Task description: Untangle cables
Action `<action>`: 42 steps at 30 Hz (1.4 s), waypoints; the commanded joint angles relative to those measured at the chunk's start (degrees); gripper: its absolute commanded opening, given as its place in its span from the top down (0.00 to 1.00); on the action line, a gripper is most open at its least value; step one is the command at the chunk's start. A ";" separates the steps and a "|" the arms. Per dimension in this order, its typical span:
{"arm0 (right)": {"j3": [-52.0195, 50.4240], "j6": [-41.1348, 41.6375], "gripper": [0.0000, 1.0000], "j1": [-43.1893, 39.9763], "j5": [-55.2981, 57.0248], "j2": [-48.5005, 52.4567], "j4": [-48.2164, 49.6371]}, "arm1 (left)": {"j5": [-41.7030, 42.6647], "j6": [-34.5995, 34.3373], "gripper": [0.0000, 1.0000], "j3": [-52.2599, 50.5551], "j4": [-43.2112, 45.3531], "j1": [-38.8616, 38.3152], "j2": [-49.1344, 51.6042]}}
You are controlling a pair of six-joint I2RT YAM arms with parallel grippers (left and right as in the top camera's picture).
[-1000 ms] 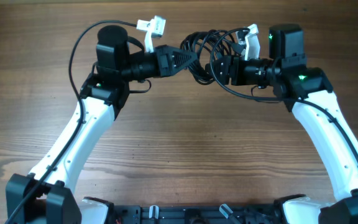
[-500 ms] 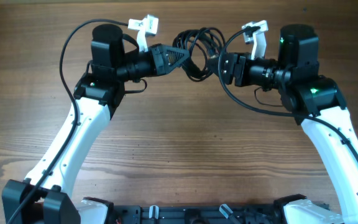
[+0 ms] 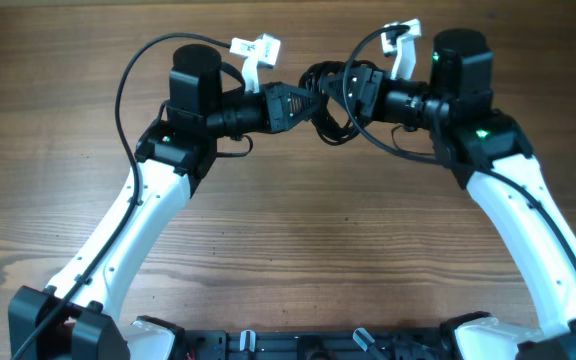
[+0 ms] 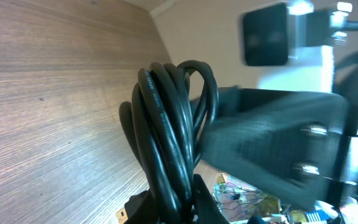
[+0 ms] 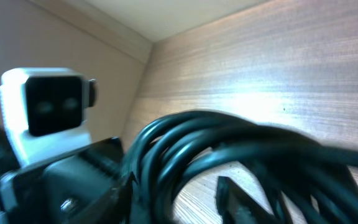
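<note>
**Two arms meet at a bundle of cables near the table's far edge**

Over the wooden table (image 3: 288, 240), the left arm (image 3: 138, 220) and right arm (image 3: 513, 200) face each other with the black cables (image 3: 326, 125) between them. The left gripper (image 3: 306, 100) is clenched on one end of the bundle. The bundle's long axis runs on from that gripper, its loops pointing toward the right gripper (image 3: 343, 90), which is partly open, though whether it is closing cannot be told.

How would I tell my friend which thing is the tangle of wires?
Look at the far side of the wooden table, where the white left arm and right arm nearly meet. Between them are the cables, thin shiny black loops. The arm wires each sweep in one lone curve; only this is a bunched knot.
</note>
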 commanded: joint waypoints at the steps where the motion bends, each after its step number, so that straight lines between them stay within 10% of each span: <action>1: -0.61 1.81 0.69 0.22 0.96 2.43 0.31 | 0.39 1.33 0.96 1.60 0.61 -0.44 -1.66; 4: -0.61 1.97 0.96 0.22 1.40 2.80 1.40 | 0.00 1.38 0.96 1.60 0.52 -0.42 -1.66; 24: -0.61 11.28 0.96 -22.23 -21.66 -6.23 9.03 | -18.29 1.60 0.96 1.60 -16.02 -0.44 -1.66; 34: -0.68 3.02 0.96 -23.87 -3.04 -4.42 -2.47 | -5.25 6.56 0.96 1.60 -13.79 -0.24 -1.73; 42: -0.76 -7.21 0.96 -23.78 8.94 -1.11 -21.18 | -5.81 -8.11 0.96 1.60 1.49 3.30 -1.79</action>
